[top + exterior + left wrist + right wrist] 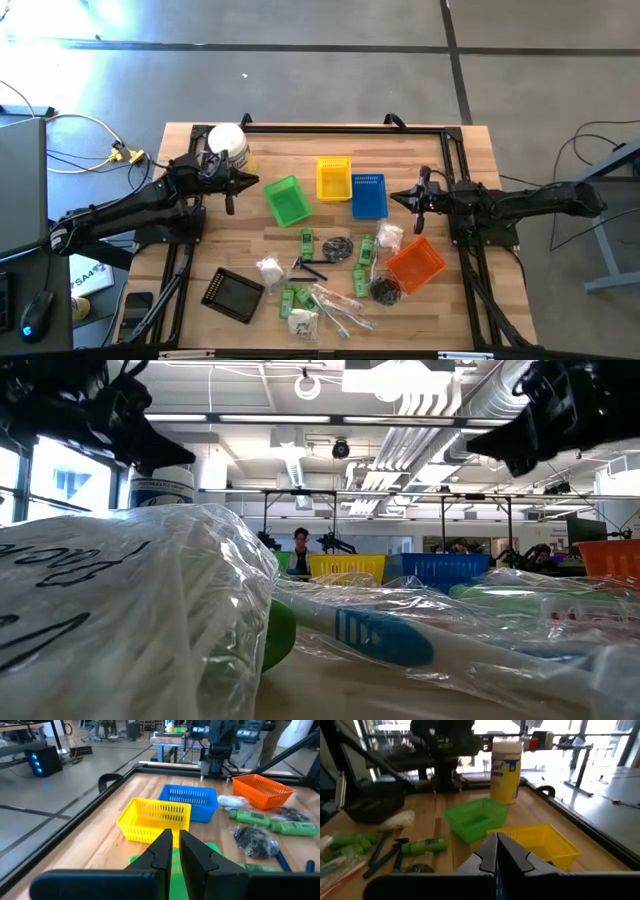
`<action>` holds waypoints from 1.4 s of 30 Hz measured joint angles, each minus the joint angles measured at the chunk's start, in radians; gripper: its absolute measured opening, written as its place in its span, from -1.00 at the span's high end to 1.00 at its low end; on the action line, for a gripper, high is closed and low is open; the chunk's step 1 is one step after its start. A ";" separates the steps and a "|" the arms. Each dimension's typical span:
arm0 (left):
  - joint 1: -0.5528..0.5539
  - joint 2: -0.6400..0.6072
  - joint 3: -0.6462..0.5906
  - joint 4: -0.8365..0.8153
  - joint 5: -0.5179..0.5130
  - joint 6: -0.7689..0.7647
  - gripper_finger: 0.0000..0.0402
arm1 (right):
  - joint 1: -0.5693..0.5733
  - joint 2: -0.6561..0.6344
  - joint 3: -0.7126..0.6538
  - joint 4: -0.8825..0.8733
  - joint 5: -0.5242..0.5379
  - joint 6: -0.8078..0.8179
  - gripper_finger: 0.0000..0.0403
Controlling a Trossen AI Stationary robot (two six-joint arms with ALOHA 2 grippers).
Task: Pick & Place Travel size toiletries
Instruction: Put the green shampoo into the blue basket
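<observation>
The travel size toiletries lie loose on the near middle of the wooden table: green tubes (307, 242) (422, 845), a dark round piece in a clear bag (337, 248), thin black pieces (310, 265), white packets (270, 268) and wrapped toothbrushes (335, 305) (380, 635). My left gripper (232, 190) (175, 837) hovers at the table's far left, beside the green basket (288, 200), shut to a thin slit with nothing in it. My right gripper (400, 197) (496, 840) hangs right of the blue basket (369, 195), shut and empty. Both point level toward the table's middle.
A yellow basket (333, 178) stands between the green and blue ones. An orange basket (415, 264) sits at the right, a black tray (233, 293) near the front left. A big white jar (228, 145) stands behind my left gripper. A dark frame (340, 128) edges the table.
</observation>
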 joint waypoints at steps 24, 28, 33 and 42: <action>0.000 0.000 -0.063 0.045 0.001 -0.017 0.85 | 0.202 0.819 0.751 -0.714 -0.079 -0.249 0.05; 0.000 0.000 -0.063 0.045 0.001 -0.016 0.85 | 0.220 0.907 0.795 -0.758 -0.099 -0.315 -0.08; 0.000 0.000 -0.063 0.045 0.001 -0.016 0.85 | 0.232 0.991 0.807 -0.813 -0.110 -0.438 -0.07; 0.000 0.001 -0.063 0.037 0.002 -0.016 0.85 | 0.238 1.108 0.808 -0.779 -0.109 -0.587 -0.03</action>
